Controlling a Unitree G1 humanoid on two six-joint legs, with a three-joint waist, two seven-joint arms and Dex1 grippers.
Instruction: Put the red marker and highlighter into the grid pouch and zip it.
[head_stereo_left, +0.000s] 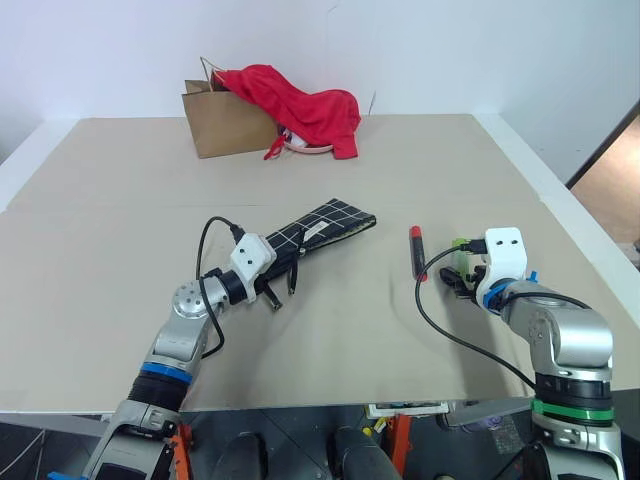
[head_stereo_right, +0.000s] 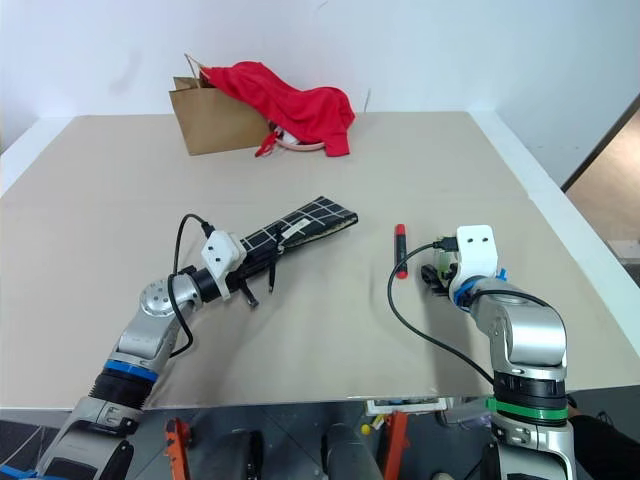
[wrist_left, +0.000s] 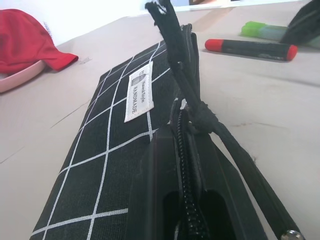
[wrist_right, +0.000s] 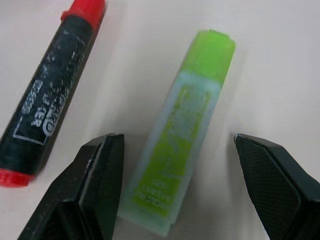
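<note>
The right tool hangs just above the highlighter, its two black fingers spread wide with one on either flank of the pen and neither touching it. The highlighter's long axis runs roughly in line with the way the tool points, so the fingers already stand across its narrow width; by my reading, the coming move needs little more than a short drop and a squeeze, with no turn of the wrist. The one hazard is the red marker, which lies just beside the highlighter on its inner side, nearly parallel, and one finger sits in the strip of tabletop between the two pens. A sloppy descent could nudge the marker.

Both pens rest on the right half of the tabletop, nearer its front edge than its back edge, well apart from the right edge. The right arm is plainly the nearer one to both.

The left tool is pressed together on the near end of the grid pouch, pinching it by the zipper side, with the pull cord draped across. The pouch lies near the middle of the tabletop, its long axis slanting away towards the back right corner, well apart from the pens. Whether its mouth is open enough to take a pen, I cannot tell
</note>
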